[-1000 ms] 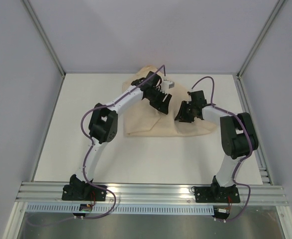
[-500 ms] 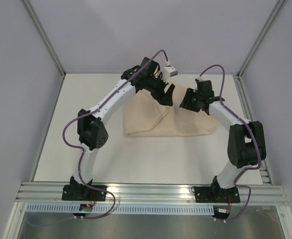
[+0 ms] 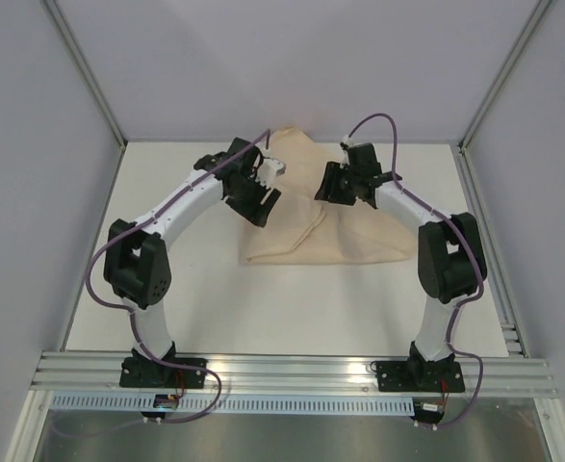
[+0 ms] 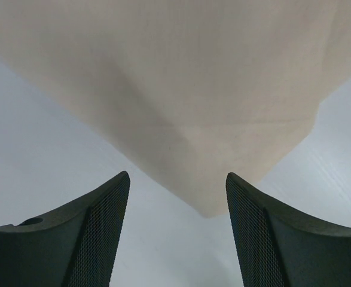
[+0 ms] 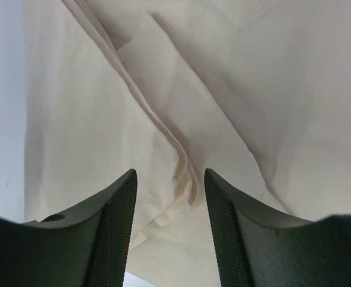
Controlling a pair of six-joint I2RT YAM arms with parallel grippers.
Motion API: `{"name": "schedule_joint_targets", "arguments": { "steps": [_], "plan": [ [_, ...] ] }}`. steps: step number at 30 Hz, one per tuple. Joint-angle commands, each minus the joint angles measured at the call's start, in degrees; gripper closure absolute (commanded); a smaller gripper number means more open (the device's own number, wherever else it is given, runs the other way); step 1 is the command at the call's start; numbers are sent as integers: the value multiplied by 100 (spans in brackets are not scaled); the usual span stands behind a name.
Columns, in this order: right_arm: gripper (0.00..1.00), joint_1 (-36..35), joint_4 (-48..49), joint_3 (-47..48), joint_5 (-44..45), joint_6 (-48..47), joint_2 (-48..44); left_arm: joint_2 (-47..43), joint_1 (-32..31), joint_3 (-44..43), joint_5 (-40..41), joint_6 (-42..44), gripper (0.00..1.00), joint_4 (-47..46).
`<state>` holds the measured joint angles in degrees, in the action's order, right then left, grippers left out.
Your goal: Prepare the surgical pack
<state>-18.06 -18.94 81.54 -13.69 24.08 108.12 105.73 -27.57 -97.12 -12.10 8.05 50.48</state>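
Tan wrap sheet (image 3: 359, 241) folded on white table (image 3: 215, 298); left gripper (image 4: 177, 179), jaws spread, over its corner; right gripper (image 5: 170, 173), jaws spread, over creases

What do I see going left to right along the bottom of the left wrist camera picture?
One black textured gripper finger → pointed corner of the tan cloth wrap sheet → the other black gripper finger.

Brightly, evenly lit, soft-focused up close, with gentle shadows along folds of the wrap sheet (image 5: 235, 89) ahead of the right gripper (image 5: 169, 176).
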Motion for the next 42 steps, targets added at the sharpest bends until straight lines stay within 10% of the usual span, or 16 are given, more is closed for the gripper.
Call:
{"name": "schedule_joint_targets", "arguments": {
  "steps": [1,6,12,29,35,42],
  "plan": [
    [48,-118,-259,240,261,-139,201,-97,-108,640,822,266,25,-187],
    [60,-250,-312,213,438,-263,420,96,-178,1160,1183,433,26,-697],
    [100,-259,-329,143,587,-315,369,264,-372,1345,1315,548,26,-803],
    [99,-118,-462,178,1176,-333,262,70,-372,1749,982,618,23,-688],
    [63,-83,-611,319,1185,-386,456,-193,-372,1776,595,706,21,-486],
    [51,-74,-892,425,1630,-640,-70,-325,-372,1837,261,891,21,-337]
  ]
}}
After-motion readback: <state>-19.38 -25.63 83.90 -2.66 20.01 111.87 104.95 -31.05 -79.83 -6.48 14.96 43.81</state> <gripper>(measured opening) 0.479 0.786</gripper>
